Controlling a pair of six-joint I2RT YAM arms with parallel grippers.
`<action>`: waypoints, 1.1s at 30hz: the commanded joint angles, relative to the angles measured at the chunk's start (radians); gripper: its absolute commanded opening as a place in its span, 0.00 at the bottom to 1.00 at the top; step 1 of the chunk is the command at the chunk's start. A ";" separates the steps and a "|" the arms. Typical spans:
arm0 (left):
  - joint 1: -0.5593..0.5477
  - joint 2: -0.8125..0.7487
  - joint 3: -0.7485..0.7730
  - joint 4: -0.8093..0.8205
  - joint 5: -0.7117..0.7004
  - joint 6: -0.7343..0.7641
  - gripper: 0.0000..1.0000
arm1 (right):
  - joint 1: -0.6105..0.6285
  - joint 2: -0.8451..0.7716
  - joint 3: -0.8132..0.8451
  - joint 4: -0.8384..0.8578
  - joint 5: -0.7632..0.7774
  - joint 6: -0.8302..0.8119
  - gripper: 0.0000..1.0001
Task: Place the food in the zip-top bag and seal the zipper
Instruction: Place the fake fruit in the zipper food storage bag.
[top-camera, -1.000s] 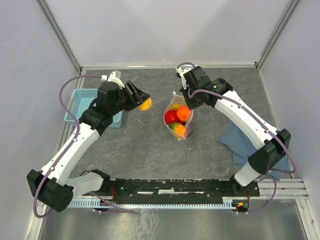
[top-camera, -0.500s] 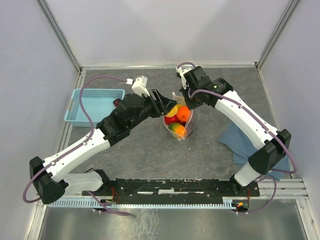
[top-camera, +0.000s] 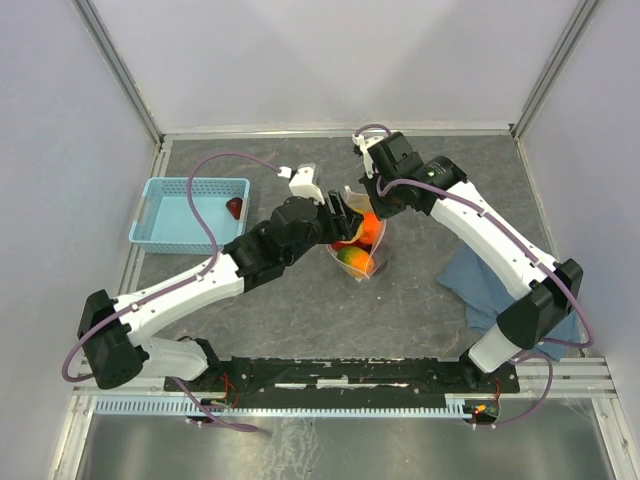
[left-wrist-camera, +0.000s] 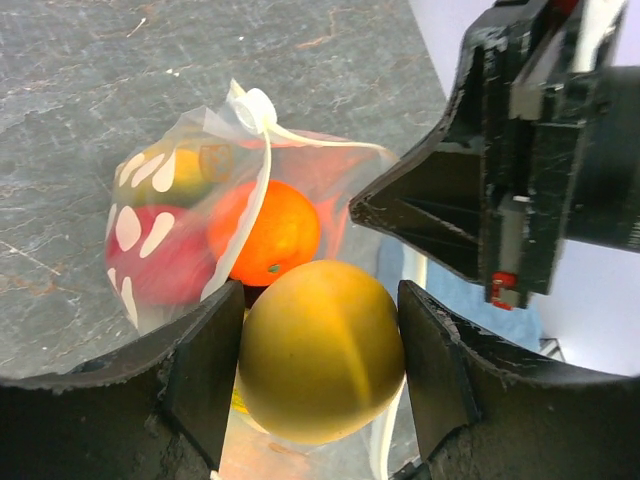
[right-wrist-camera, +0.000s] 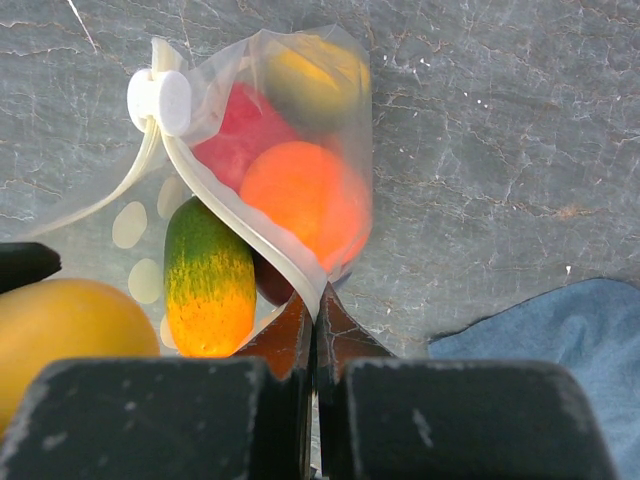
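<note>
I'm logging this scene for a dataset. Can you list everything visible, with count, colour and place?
zip-top bag: one, clear with white spots, mid-table, mouth open
zipper: one, pale strip with white slider, along the bag's mouth
orange fruit: one, orange, in the bag
red fruit: one, red, in the bag
vegetable: one, green fading to orange, in the bag
yellow-green piece: one, blurred, deep in the bag
yellow fruit: one, yellow, at the bag's mouth
basket: one, light blue, far left
dark red piece: one, in the basket
cloth: one, blue, right of the bag
table: one, grey
left gripper: holds the yellow fruit
right gripper: pinches the bag's mouth edge
</note>
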 joint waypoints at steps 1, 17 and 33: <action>-0.009 0.020 0.035 -0.008 -0.056 0.064 0.70 | -0.002 -0.048 0.041 0.030 0.007 0.007 0.02; -0.009 -0.038 0.085 -0.104 -0.136 0.088 0.84 | -0.002 -0.048 0.044 0.027 0.010 0.001 0.02; 0.236 -0.168 0.079 -0.296 -0.163 0.089 0.91 | -0.002 -0.057 0.027 0.040 0.008 -0.001 0.02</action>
